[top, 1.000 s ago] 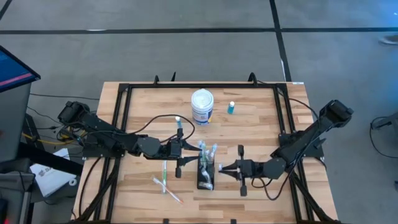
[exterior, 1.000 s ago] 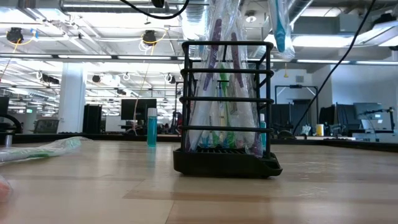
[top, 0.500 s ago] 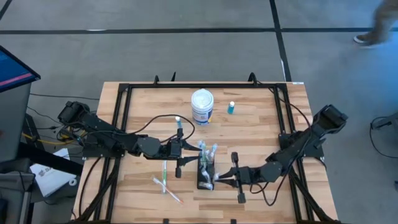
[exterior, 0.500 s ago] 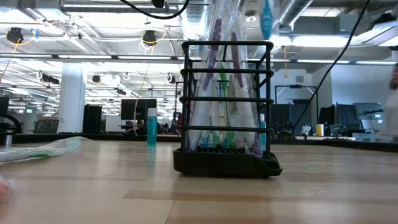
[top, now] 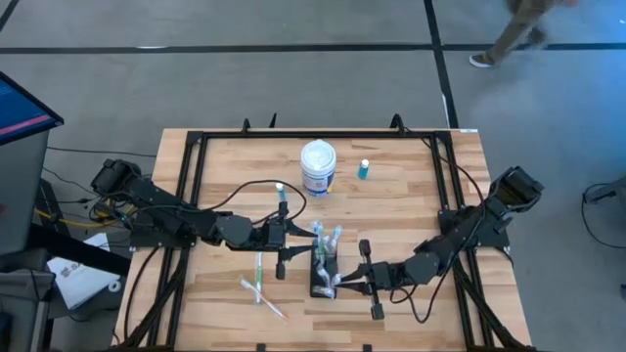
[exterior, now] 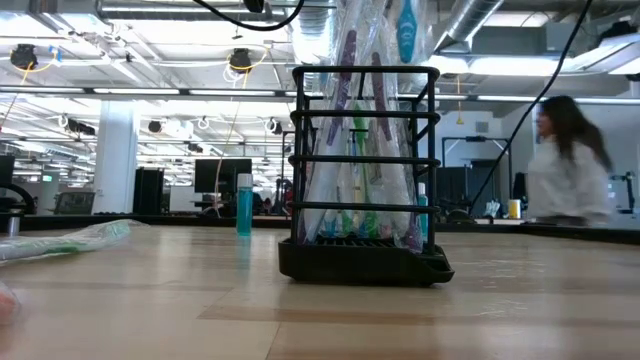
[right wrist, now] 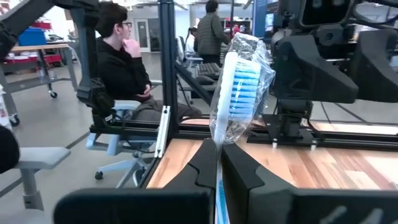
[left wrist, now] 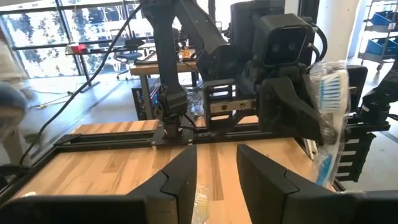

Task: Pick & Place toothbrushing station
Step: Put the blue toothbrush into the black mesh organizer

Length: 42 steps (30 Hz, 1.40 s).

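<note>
The toothbrushing station (top: 322,269), a black slotted rack, stands on the table with several wrapped toothbrushes upright in it; it also shows in the low view (exterior: 365,170). My right gripper (top: 340,281) is at its right side, shut on a wrapped toothbrush with blue bristles (right wrist: 239,87). The brush head (exterior: 405,20) shows above the rack's top. My left gripper (top: 299,242) stands open just left of the rack, level above the table, nothing between its fingers (left wrist: 180,180). My right gripper pinches the wrapped toothbrush by its handle (right wrist: 217,177) between the two fingers. The fingers lie level, coming from the table's right, across the handle. The brush stands upright with its head above the fingers. Its lower end hangs below the fingers.
A white tub (top: 318,168) and a small blue bottle (top: 363,169) stand at the far middle. Two wrapped toothbrushes (top: 260,284) lie on the wood left of the rack. A black frame (top: 196,142) rims the table. A person walks past in the room behind (exterior: 570,160).
My right gripper has carried the toothbrush toward the table's left and slightly down, up to the rack's right side. The brush head now stands over the rack's top. The brush has stayed upright.
</note>
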### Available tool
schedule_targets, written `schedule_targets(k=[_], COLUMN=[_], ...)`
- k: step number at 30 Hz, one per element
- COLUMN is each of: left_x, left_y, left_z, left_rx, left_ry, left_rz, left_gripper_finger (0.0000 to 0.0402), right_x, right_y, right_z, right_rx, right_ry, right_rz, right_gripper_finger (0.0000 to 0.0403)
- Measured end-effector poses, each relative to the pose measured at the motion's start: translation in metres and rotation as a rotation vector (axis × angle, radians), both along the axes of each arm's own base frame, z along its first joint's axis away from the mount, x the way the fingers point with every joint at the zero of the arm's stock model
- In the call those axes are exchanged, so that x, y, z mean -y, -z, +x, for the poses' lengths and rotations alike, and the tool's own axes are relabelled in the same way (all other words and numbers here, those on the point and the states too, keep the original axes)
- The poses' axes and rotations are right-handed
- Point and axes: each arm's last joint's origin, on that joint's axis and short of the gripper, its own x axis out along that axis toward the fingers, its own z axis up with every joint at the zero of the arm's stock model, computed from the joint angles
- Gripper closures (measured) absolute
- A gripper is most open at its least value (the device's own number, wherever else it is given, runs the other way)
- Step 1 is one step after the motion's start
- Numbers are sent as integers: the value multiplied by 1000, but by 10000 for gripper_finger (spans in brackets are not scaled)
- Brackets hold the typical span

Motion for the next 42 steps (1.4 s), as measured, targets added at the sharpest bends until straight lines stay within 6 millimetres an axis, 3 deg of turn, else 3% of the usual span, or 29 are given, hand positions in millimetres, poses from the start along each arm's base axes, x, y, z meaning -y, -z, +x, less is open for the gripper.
schedule_targets(k=[14,42], left_x=[0,0], left_y=[0,0], left_z=[0,0], left_rx=[0,-4], left_ry=[0,0], left_rz=[0,1], left_gripper_finger=[294,294], right_x=[3,2], right_y=[29,33], right_z=[22,22], right_rx=[-11,-41], right_ry=[-48,-76], right_rz=[14,1], right_gripper_finger=[403,403])
